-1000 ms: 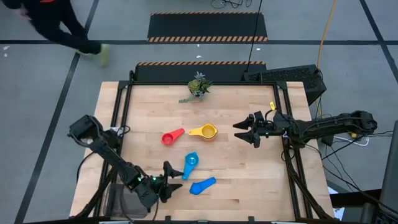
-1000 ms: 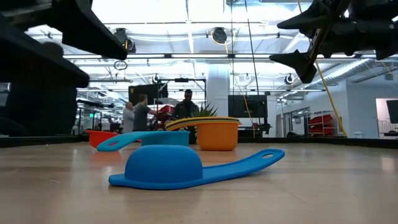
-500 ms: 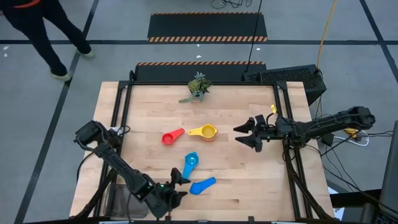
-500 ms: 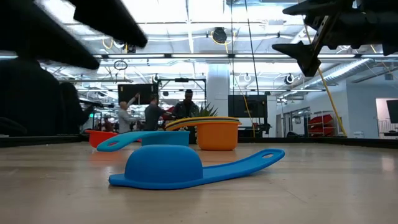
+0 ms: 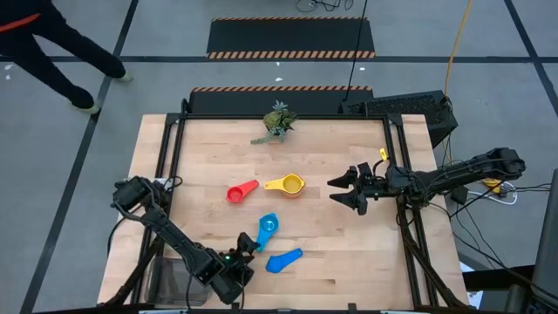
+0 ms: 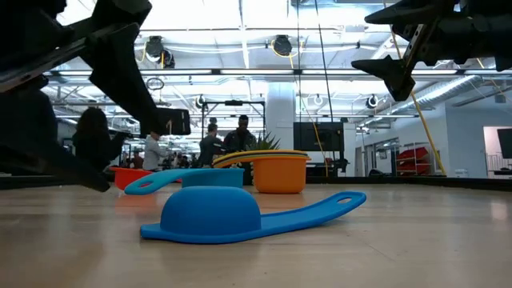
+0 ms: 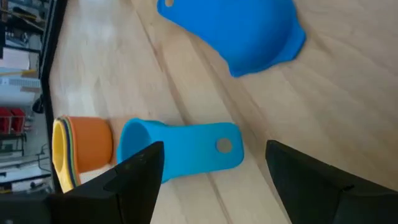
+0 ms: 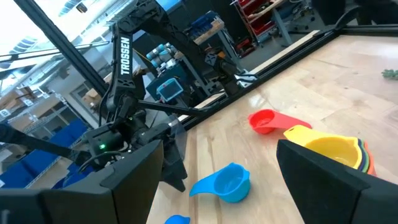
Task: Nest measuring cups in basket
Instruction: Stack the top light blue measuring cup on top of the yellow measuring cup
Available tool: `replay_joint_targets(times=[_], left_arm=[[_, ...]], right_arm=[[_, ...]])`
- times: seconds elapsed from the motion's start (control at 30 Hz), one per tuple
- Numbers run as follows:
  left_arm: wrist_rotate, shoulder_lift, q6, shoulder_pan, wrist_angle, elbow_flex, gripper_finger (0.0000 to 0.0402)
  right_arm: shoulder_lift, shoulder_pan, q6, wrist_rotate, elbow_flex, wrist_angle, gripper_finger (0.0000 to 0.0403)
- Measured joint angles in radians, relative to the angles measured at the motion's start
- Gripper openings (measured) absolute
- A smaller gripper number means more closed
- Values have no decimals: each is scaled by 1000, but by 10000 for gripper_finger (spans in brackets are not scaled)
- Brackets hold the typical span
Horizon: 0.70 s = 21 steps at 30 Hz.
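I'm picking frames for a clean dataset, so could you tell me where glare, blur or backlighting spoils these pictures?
Low view: bright ceiling lights wash out the top and leave the left gripper a dark silhouette; the near blue cup is sharp. Left wrist view: the dark fingers are soft, the light blue cup fairly clear. Right wrist view: bright windows at the upper corner. High view: even light, no glare on the table.

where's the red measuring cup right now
In the high view the red measuring cup lies near the table's middle, slightly left, its handle pointing toward the yellow cup just to its right, with the light blue cup nearer the front edge.
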Motion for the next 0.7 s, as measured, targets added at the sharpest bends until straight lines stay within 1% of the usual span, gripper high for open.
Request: replay_joint_targets(times=[0.13, 0.2, 0.33, 0.57, 0.7], left_arm=[[-21, 0, -74, 23, 16, -8, 280], [-22, 0, -84, 32, 36, -23, 280], [-19, 0, -67, 29, 84, -47, 280], [-9, 0, -72, 16, 102, -49, 280], [-8, 30, -59, 25, 170, -49, 280]], right_arm=[[0, 0, 0, -1, 0, -2, 308], [0, 4, 0, -1, 0, -3, 308], [0, 16, 1, -2, 0, -4, 308], [0, 19, 1, -2, 0, -4, 308], [0, 19, 1, -2, 0, -4, 308]])
